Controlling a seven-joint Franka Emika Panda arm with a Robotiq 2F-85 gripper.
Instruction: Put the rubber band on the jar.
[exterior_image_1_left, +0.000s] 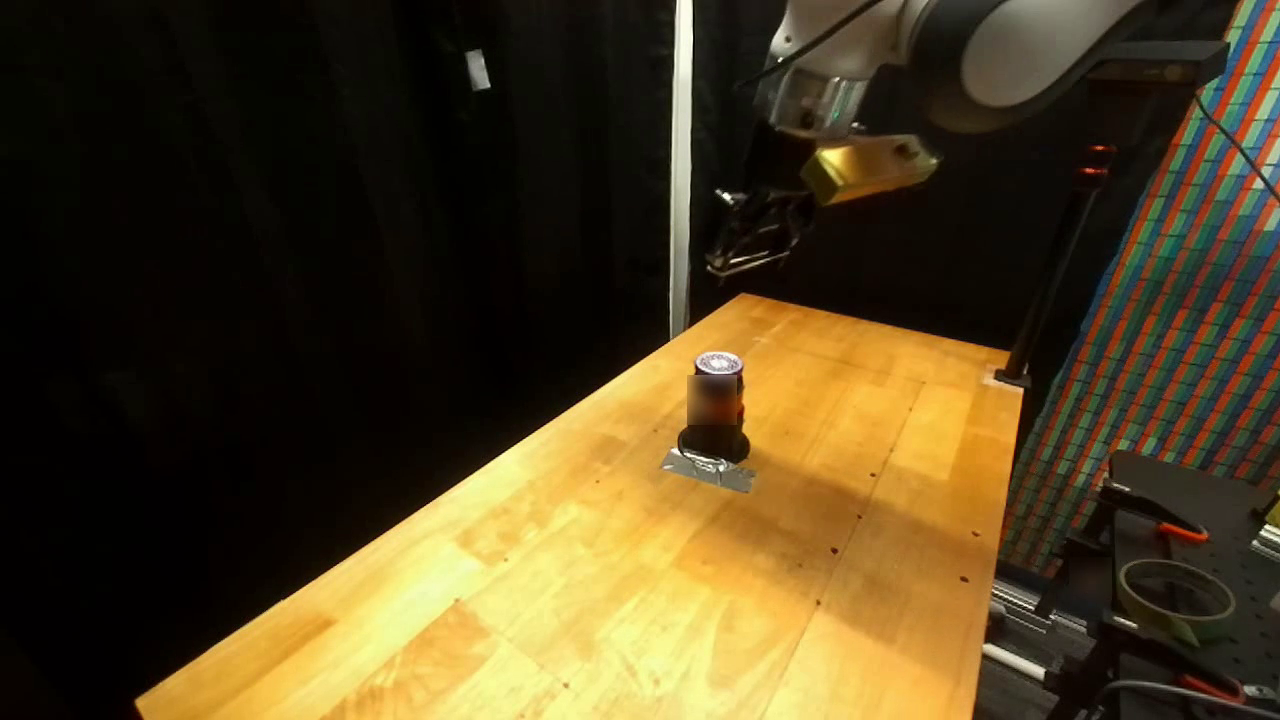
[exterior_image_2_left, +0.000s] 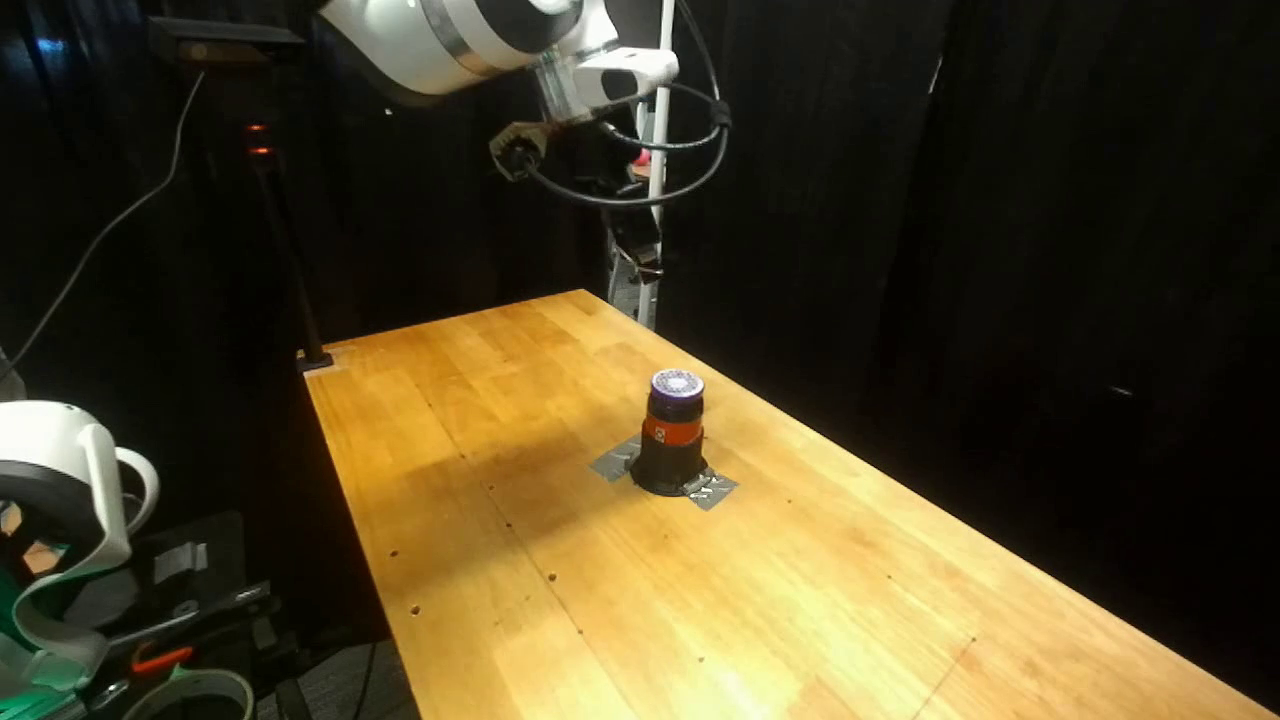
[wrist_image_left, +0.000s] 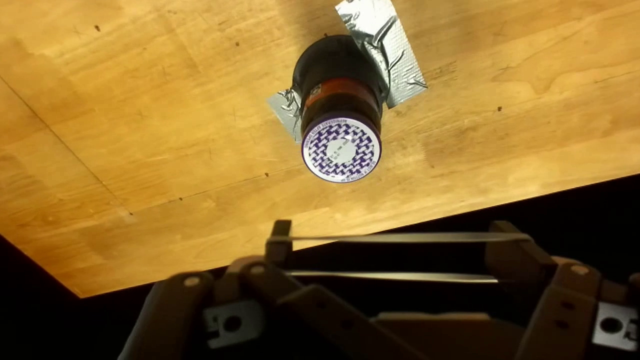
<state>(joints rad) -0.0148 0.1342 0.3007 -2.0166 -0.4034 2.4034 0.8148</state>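
The jar (wrist_image_left: 341, 150) stands upright in a black base on the table, with a purple-and-white patterned lid. Its dark body with an orange-red label shows in both exterior views (exterior_image_1_left: 716, 400) (exterior_image_2_left: 673, 430). My gripper (wrist_image_left: 395, 242) is open, with a pale rubber band (wrist_image_left: 410, 237) stretched around its two fingers. Both strands of the band span the gap between them. In the exterior views the gripper (exterior_image_1_left: 750, 245) (exterior_image_2_left: 640, 255) is tilted, above and apart from the jar, towards the table's far end. The rubber band does not touch the jar.
The black base (exterior_image_2_left: 668, 472) is fixed to the wooden table (exterior_image_2_left: 820, 600) with silver tape (wrist_image_left: 395, 55). A dark pole (exterior_image_1_left: 1050, 260) stands at the table's far corner. A cable (exterior_image_2_left: 640, 200) loops beside the wrist. A tape roll (exterior_image_1_left: 1175, 600) lies on a dark side surface.
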